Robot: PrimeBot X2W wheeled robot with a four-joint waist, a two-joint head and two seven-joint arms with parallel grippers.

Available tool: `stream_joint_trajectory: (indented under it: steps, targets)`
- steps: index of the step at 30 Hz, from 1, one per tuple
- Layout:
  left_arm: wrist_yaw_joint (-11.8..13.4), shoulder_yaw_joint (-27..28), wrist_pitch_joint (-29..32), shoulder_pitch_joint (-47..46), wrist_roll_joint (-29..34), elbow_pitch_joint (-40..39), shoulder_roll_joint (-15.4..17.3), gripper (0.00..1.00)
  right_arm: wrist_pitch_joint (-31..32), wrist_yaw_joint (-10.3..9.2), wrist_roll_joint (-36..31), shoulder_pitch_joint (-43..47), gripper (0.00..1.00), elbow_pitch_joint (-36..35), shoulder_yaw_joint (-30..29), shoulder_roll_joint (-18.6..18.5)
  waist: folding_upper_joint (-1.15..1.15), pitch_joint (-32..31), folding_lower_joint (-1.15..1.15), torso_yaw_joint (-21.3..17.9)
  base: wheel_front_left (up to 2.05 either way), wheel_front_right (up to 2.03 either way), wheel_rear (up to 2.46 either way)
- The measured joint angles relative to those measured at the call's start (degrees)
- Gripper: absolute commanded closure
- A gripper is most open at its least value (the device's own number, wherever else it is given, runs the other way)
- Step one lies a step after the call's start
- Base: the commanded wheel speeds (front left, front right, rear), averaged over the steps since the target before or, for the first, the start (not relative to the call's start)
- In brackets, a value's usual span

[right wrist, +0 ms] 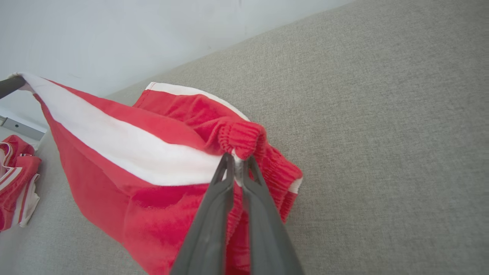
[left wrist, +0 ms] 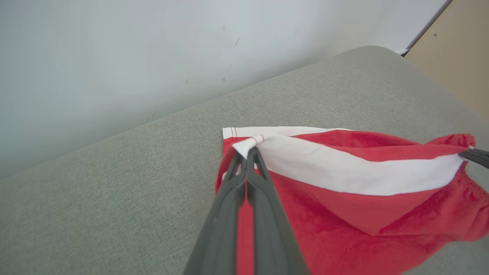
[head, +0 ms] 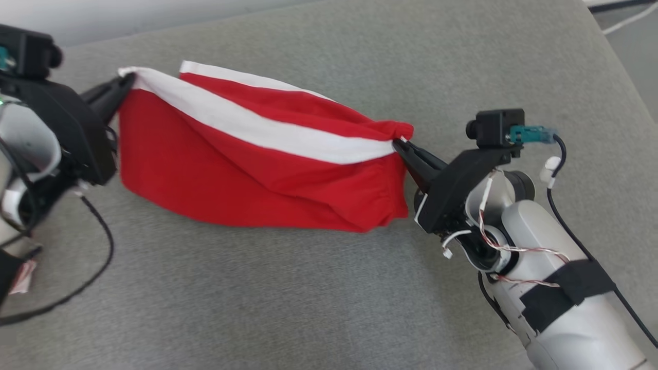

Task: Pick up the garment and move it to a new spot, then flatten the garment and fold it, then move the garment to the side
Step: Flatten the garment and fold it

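A grey woven cushion (head: pixel 329 298) spreads wide, its far corner rounded. Behind it stands a pale wall (left wrist: pixel 114 57) — faintly scuffed. At the left edge of the right wrist view lies a crumpled heap of red-and-white clothes (right wrist: pixel 15 183).

The red garment (head: pixel 241 180) hung stretched between the two tools over the grey cushion (head: pixel 308 298), its lower edge sagging down to the fabric. The left tool (head: pixel 127 81) was pinched shut on the end of the white stripe (head: pixel 257 128) at the upper left. The right tool (head: pixel 402 146) was clamped on the bunched red corner at the right.
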Motion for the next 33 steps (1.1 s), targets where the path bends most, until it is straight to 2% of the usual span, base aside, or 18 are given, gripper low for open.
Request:
stream_joint_trajectory:
  steps: [7, 13, 23, 27, 28, 29, 30, 33]
  targets:
    - [0.0, -3.7, 0.1, -5.4, -1.5, 1.8, 2.4, 1.00, -1.0, -0.07, 0.5, -3.0, 1.00, 2.2, 0.8, 1.2, 0.00, 2.6, 0.00, -2.8, 0.00, 0.00, 0.00]
    - [0.0, -6.5, -0.7, -9.5, -1.9, 2.4, 2.3, 1.00, -2.8, -0.49, 0.5, -5.5, 1.00, 3.7, 1.9, 1.6, 0.00, 5.0, 0.00, -4.2, 0.00, 0.00, 0.00]
    - [0.0, -11.9, -3.6, -14.5, -2.3, 4.6, 4.3, 1.00, -6.1, -0.59, 1.6, -9.5, 1.00, 5.9, 4.9, 1.9, 0.00, 8.1, 0.00, -5.5, 0.00, 0.00, 0.00]
    - [0.0, -13.6, -5.9, -14.8, -2.9, 6.3, 3.6, 0.98, -8.1, -1.54, 3.5, -9.8, 1.00, 6.1, 7.2, 1.9, 0.00, 8.7, 0.00, -5.7, 0.00, 0.00, 0.00]
    - [0.0, -14.1, -6.6, -14.8, -2.9, 6.5, 3.6, 0.56, -8.7, -1.60, 3.8, -9.8, 0.85, 6.2, 7.7, 1.9, 0.00, 8.8, 0.00, -5.7, 0.00, 0.00, 0.00]
    - [0.0, -14.6, -7.9, -14.9, -2.9, 6.8, 3.6, 0.03, -9.2, -1.88, 4.1, -10.0, 0.53, 6.4, 8.3, 1.9, 0.00, 8.8, -0.01, -5.7, 0.00, 0.00, 0.00]
    - [0.0, -14.9, -8.9, -15.2, -2.9, 7.6, 3.5, 0.00, -9.6, -2.05, 4.5, -10.5, 0.02, 6.6, 8.8, 1.9, 0.00, 8.7, -0.01, -5.7, 0.00, 0.00, 0.00]
    - [0.0, -15.2, -11.2, -16.6, -3.1, 8.5, 2.7, 0.00, -11.3, -2.11, 5.1, -11.0, 0.00, 6.5, 8.6, 1.9, -0.01, 8.6, -0.01, -5.4, 0.00, 0.00, 0.00]
